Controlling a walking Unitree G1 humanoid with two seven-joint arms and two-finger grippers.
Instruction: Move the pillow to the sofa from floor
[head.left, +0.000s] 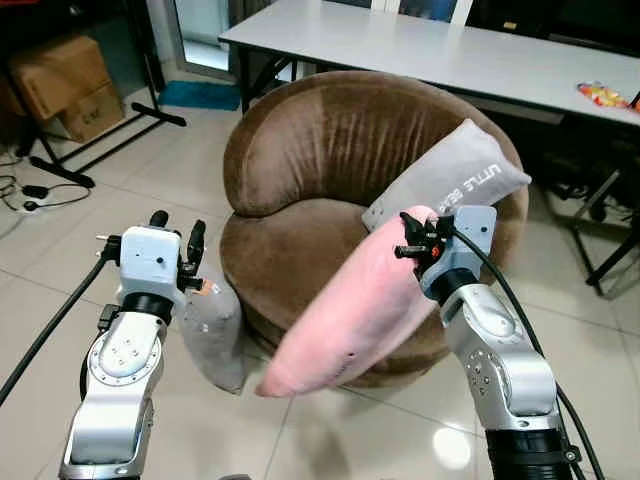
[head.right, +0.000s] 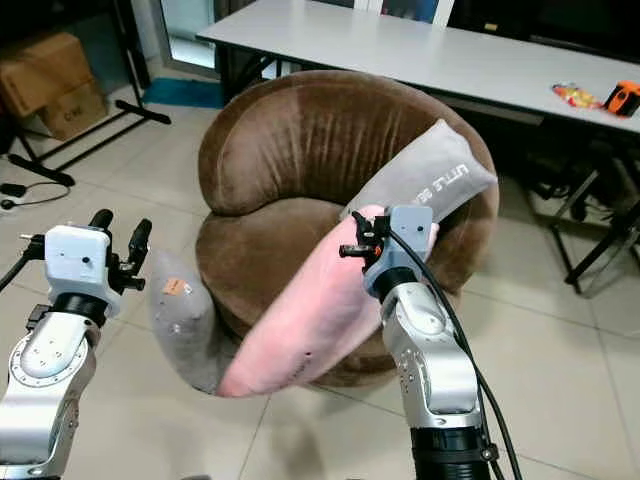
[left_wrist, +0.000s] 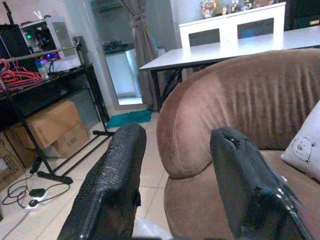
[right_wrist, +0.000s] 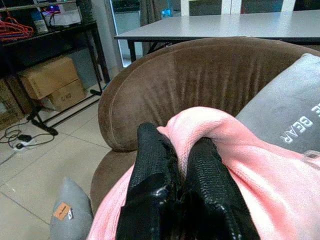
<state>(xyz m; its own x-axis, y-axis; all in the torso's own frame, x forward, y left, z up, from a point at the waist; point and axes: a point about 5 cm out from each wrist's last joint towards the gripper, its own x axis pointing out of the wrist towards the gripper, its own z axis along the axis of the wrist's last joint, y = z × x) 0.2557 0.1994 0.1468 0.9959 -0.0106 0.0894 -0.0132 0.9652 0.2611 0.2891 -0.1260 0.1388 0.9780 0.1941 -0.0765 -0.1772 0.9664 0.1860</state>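
A long pink pillow hangs slanting in front of the round brown sofa. My right gripper is shut on the pink pillow's upper end, with pink fabric bunched between its fingers, above the seat's right side. A grey pillow with an orange tag leans on the floor against the sofa's left front. Another grey pillow with white lettering rests on the sofa. My left gripper is open and empty, raised above the grey floor pillow, left of the sofa.
A long grey table stands behind the sofa. Cardboard boxes and a black rack base are at the far left, with cables on the tiled floor. Black table legs stand at the right.
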